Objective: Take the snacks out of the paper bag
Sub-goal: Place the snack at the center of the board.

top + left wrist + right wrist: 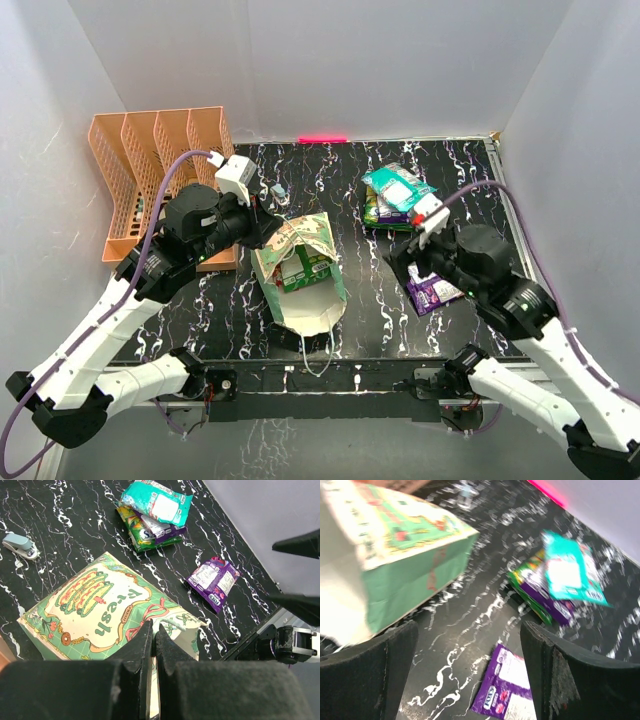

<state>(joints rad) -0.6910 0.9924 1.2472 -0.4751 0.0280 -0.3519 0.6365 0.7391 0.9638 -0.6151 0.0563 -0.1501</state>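
Bare desk [360, 270] lies between the paper bag [100, 610], mid-desk, and the purple packet [505, 687]; the orange rack [150, 160] crowds the far-left corner. The bag lies tilted, printed cream face up, mint side showing. Your left tool [152, 627] pinches its handle; your right tool [469, 627] gapes above the purple packet. Only the top view shows a green packet [303, 268] inside the bag
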